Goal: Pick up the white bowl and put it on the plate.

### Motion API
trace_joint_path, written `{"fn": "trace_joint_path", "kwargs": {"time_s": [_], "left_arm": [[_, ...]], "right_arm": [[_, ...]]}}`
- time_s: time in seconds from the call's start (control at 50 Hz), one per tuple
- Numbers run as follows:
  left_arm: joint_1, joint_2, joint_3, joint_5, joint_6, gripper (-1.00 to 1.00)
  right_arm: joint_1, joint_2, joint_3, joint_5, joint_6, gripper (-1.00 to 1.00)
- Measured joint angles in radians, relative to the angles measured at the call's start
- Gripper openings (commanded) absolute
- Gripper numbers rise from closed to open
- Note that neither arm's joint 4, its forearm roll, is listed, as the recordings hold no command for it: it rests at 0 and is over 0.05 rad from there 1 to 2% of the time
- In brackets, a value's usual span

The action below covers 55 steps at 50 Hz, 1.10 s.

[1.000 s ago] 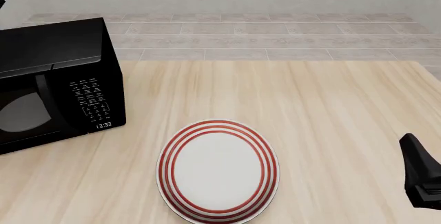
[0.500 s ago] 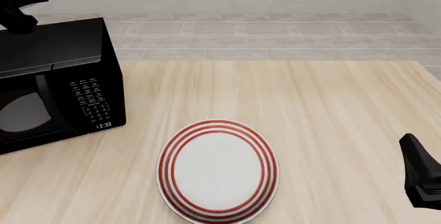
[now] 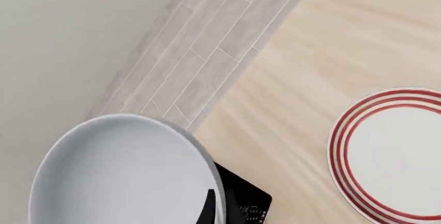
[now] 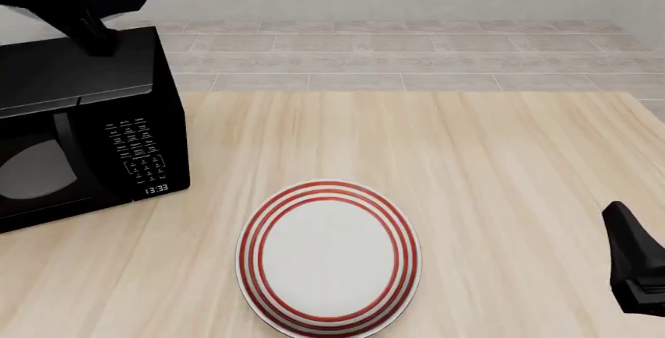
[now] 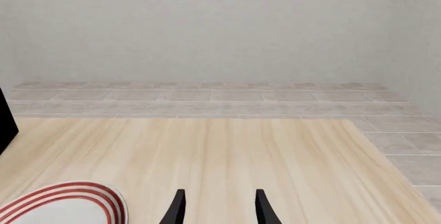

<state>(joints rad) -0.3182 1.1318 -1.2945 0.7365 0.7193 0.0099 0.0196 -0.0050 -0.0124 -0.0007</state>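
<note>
Pale wood counter [image 4: 499,167] runs back to grey floor tiles and a blank wall. Nearest, by the near edge, the plate [image 4: 328,255] lies flat and bare, ready to receive. At the near right corner the right tool [image 5: 218,208] idles low, fingers parted and holding nothing. Farther back, above the black microwave [image 4: 83,120] at the left edge, the left tool [image 3: 208,211] pinches the white bowl [image 3: 124,175] by its rim, carrying it high enough to clear the oven.

Red-ringed plate [image 4: 328,255] (bowl [image 3: 124,175] white)
</note>
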Motion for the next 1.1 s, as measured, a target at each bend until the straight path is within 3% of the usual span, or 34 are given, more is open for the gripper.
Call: {"fn": "trace_joint_path", "kwargs": {"time_s": [1.1], "left_arm": [[-0.269,0.031,0.162,-0.126,-0.109,-1.0]], "right_arm": [[0.0,0.0,0.0,0.0,0.0,1.0]]}}
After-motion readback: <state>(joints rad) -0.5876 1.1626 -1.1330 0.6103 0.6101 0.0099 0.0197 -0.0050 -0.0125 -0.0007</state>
